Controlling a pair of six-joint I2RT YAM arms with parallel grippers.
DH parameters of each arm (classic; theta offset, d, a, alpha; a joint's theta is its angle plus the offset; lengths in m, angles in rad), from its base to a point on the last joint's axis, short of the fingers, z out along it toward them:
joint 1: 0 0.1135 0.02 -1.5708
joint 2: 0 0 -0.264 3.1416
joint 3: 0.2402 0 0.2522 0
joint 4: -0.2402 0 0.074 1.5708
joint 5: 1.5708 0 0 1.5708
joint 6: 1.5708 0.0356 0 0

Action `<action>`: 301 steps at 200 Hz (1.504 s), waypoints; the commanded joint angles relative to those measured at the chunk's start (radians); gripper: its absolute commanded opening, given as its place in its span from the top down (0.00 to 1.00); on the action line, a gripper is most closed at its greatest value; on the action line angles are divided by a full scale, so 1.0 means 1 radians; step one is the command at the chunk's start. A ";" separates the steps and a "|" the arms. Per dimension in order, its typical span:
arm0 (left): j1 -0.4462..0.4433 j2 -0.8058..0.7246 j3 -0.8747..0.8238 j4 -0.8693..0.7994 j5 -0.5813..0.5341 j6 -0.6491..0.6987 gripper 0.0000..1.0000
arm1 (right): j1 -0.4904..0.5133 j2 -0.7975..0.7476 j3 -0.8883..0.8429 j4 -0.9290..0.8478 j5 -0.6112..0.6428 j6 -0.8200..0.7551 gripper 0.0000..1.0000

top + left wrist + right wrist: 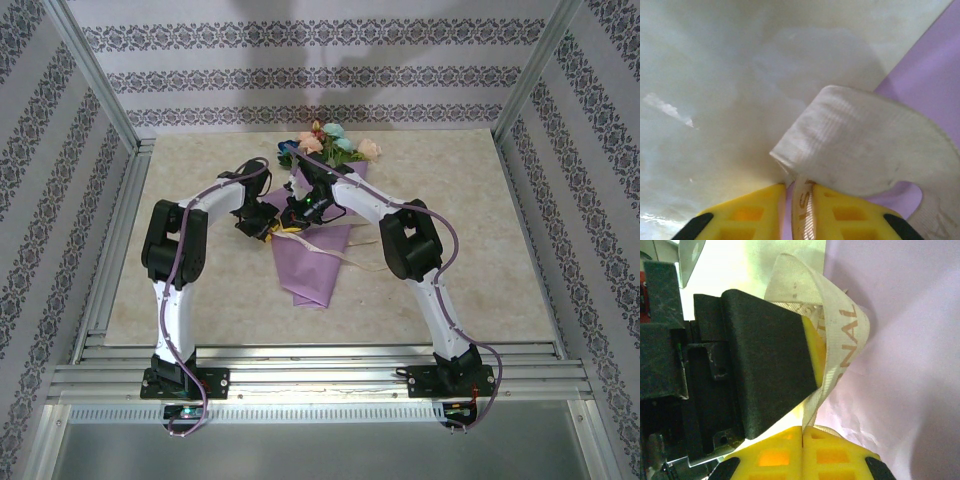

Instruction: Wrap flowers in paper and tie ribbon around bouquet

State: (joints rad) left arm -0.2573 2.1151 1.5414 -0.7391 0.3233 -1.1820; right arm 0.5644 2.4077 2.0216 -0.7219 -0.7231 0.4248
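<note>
Top external: the beige marble-look table point(470, 280) is the biggest thing, with patterned walls point(300, 75) on three sides. The bouquet point(318, 255) lies near table centre. Its lilac paper point(305, 285) narrows toward 6 o'clock and the flowers point(335, 145) sit at the 12 o'clock end, near the far edge. My arms fold in from 8 and 4 o'clock, and the wrists meet over the upper half of the wrap.

Left wrist: my left gripper point(799, 192) is closing on the ribbon point(860, 145). The cream webbing stands edge-on between the yellow pads point(747, 212), then curls into a fat loop toward 1 o'clock. Bare table runs from 9 to 12 o'clock, paper at 3.

Right wrist: my right gripper point(803, 432) is pinched tight, its pads meeting with the ribbon running down into the seam. From there the ribbon climbs to 12 o'clock and loops around the yellow pad of the left gripper's black finger at 9 o'clock, printed letters facing out. Paper fills the 3 o'clock side.

Top external again: a loose strand of ribbon trails off across the paper toward 4 o'clock.
</note>
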 commanded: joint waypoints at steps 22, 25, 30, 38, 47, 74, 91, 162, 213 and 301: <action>-0.015 -0.021 -0.037 0.005 -0.030 -0.014 0.92 | -0.011 -0.001 -0.026 0.010 -0.011 0.016 1.00; -0.015 -0.024 -0.039 0.004 -0.031 -0.016 0.93 | -0.011 -0.003 -0.027 0.009 -0.006 0.018 1.00; -0.015 -0.028 -0.041 0.006 -0.032 -0.017 0.95 | -0.011 -0.011 -0.029 0.008 0.001 0.018 0.97; -0.015 -0.035 -0.043 0.007 -0.033 -0.018 0.98 | -0.012 -0.029 -0.039 0.012 0.018 0.027 0.90; -0.015 -0.042 -0.046 0.010 -0.031 -0.020 1.00 | -0.014 -0.064 -0.056 0.021 0.054 0.046 0.80; -0.015 -0.051 -0.052 0.012 -0.021 -0.021 1.00 | -0.030 -0.222 -0.162 0.078 0.188 0.144 0.65; -0.013 -0.056 -0.057 0.018 -0.016 -0.022 1.00 | -0.039 -0.291 -0.213 0.075 0.276 0.218 0.62; -0.013 -0.070 -0.060 0.021 -0.004 -0.021 1.00 | -0.039 -0.327 -0.385 0.131 0.347 0.696 0.61; -0.013 -0.075 -0.060 0.027 0.005 -0.023 1.00 | -0.022 -0.259 -0.320 0.079 0.359 0.818 0.63; -0.004 -0.105 -0.033 0.017 0.025 -0.015 1.00 | -0.047 -0.214 -0.292 0.106 0.426 0.862 1.00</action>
State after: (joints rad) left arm -0.2607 2.0628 1.4914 -0.7101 0.3367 -1.1931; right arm 0.5323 2.2078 1.7130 -0.6090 -0.3553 1.2785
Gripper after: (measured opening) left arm 0.046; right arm 0.064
